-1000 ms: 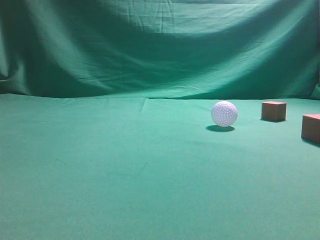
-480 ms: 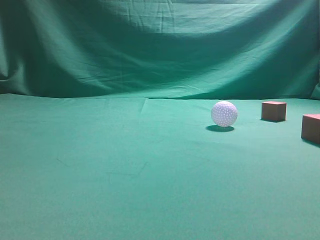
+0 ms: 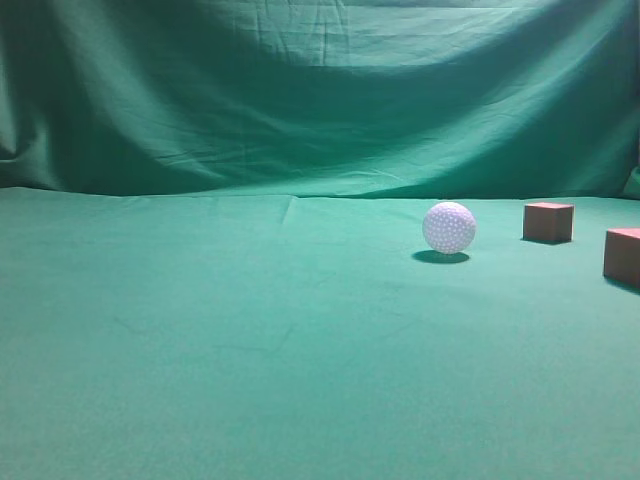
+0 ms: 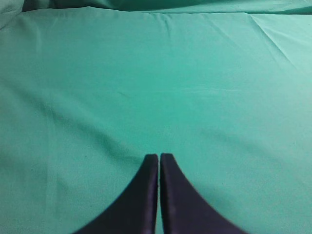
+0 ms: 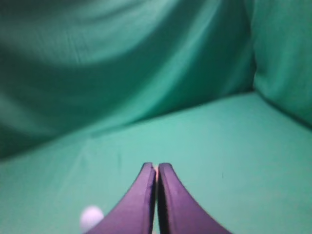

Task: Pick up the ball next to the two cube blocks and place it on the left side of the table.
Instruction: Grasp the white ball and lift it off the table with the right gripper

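The white dimpled ball [image 3: 449, 227] rests on the green table [image 3: 250, 340], right of centre in the exterior view. The two reddish-brown cube blocks stand to its right: one [image 3: 548, 222] further back, one [image 3: 622, 256] cut by the right edge. Neither arm shows in the exterior view. My left gripper [image 4: 159, 156] is shut and empty over bare green cloth. My right gripper [image 5: 156, 165] is shut and empty; the ball [image 5: 91, 217] shows blurred at the lower left of its view, apart from the fingers. The cubes are out of the left wrist view and mostly hidden by the fingers in the right one.
A creased green cloth backdrop [image 3: 320, 100] hangs behind the table. A fold of the cloth rises at the right of the right wrist view [image 5: 282, 53].
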